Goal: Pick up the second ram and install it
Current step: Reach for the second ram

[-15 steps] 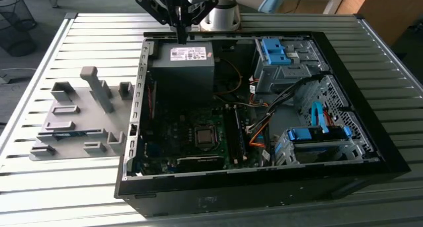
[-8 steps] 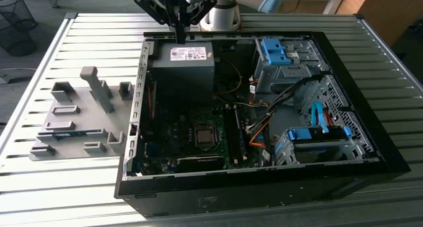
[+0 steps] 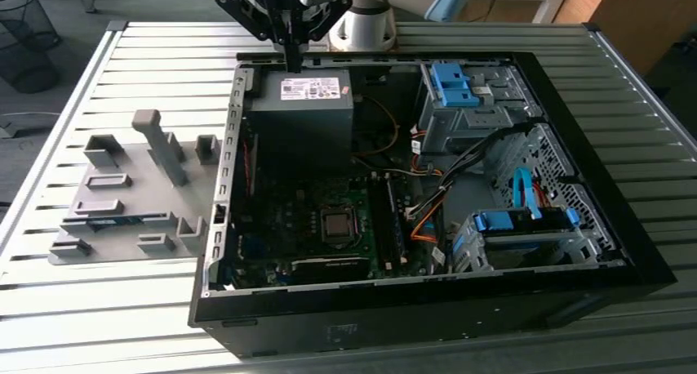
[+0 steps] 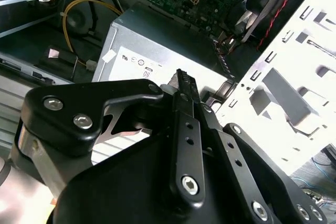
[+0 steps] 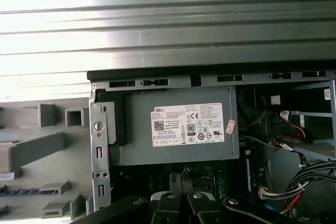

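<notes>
- Jaws: black metal fingers drawn narrow, tips together, nothing between them.
- Right below the jaws: a grey boxy sheet-metal power supply with a white label (image 3: 299, 104), matte and flat-topped. It sits against the rear wall of the open black steel computer case (image 3: 436, 309).
- Step, as I judge it: the pick has not started and the jaws are over the case, not at the part.
- Second ram, a long thin flat blue board (image 3: 114, 220): well apart from the jaws, outside the case. It lies in a slot of the grey moulded plastic fixture tray (image 3: 120, 170), toward the exterior view's left. The first wrist view shows it as a blue strip (image 5: 13, 190).
- A grasp likely calls for the jaws opened just past the board's thin edge and squared to its length. The board is rigid and slim, so easy to tilt.
- Farther from the jaws, inside the case: a green motherboard (image 3: 305, 219) and chunky light-blue plastic drive clips (image 3: 452, 84).
- Under it all: a ribbed, shiny metal counter (image 3: 109, 309).
</notes>
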`<state>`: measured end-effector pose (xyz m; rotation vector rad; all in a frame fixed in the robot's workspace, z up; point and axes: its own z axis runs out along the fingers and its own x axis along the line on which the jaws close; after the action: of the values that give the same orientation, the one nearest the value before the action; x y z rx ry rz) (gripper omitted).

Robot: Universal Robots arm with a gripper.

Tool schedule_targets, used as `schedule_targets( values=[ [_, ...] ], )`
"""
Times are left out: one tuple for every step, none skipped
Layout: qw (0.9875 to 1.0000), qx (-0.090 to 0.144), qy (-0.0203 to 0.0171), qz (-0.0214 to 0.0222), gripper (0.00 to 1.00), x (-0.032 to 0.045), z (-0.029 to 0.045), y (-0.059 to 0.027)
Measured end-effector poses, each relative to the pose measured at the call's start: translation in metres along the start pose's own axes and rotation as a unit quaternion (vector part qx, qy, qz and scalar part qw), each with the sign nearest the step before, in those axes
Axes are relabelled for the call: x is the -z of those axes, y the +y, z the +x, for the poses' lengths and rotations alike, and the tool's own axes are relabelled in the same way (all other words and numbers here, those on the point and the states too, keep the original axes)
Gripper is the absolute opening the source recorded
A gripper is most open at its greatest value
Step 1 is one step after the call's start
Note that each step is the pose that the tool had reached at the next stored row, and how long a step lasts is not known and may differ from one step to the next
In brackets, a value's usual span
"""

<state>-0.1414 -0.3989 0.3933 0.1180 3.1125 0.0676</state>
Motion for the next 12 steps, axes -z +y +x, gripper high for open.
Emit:
schedule_targets(
  values=[
    [1.0000,0.000,0.0000,0.0000,0.11,0.0000,0.0009,-0.0001],
    [1.0000,0.000,0.0000,0.0000,0.11,0.0000,0.0018,-0.0001],
    [1.0000,0.000,0.0000,0.0000,0.11,0.0001,0.0027,-0.0002],
    [1.0000,0.000,0.0000,0.0000,0.11,0.0001,0.0036,-0.0003],
    [1.0000,0.000,0.0000,0.0000,0.11,0.0001,0.0045,-0.0004],
    [1.0000,0.000,0.0000,0.0000,0.11,0.0001,0.0056,-0.0004],
    [1.0000,0.000,0.0000,0.0000,0.11,0.0002,0.0066,-0.0005],
    [1.0000,0.000,0.0000,0.0000,0.11,0.0002,0.0077,-0.0006],
    [1.0000,0.000,0.0000,0.0000,0.11,0.0002,0.0087,-0.0007],
    [1.0000,0.000,0.0000,0.0000,0.11,0.0002,0.0097,-0.0007],
    [1.0000,0.000,0.0000,0.0000,0.11,0.0002,0.0107,-0.0008],
    [1.0000,0.000,0.0000,0.0000,0.11,0.0002,0.0117,-0.0009]
  ],
)
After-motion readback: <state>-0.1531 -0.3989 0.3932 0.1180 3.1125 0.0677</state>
